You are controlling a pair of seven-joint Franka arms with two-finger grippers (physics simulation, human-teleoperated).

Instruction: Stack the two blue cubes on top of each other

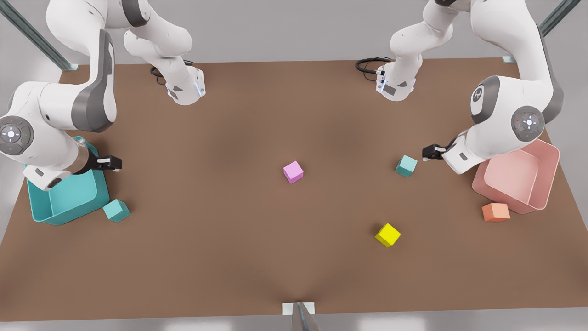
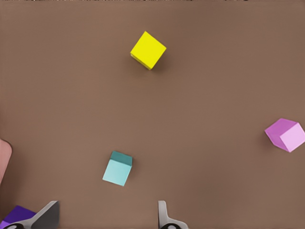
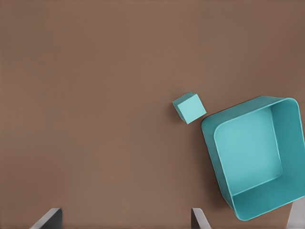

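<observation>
Two blue cubes lie apart on the brown table. One blue cube [image 1: 406, 165] [image 2: 117, 169] sits toward the front view's right, just in front of my left gripper [image 1: 429, 151] [image 2: 105, 217], which hovers open with nothing between its fingers. The other blue cube [image 1: 116, 210] [image 3: 189, 107] rests at the front view's left, against the corner of the teal bin [image 1: 69, 214] [image 3: 224, 176]. My right gripper [image 1: 112, 162] [image 3: 124, 219] hangs open over that bin's edge, some way from this cube.
A pink cube [image 1: 293, 172] [image 2: 286, 135] lies mid-table and a yellow cube [image 1: 387, 235] [image 2: 148, 49] nearer the front edge. A pink bin [image 1: 546, 184] [image 2: 4, 157] and an orange cube [image 1: 495, 212] are at the front view's right. A purple cube [image 2: 16, 214] lies beside the left gripper.
</observation>
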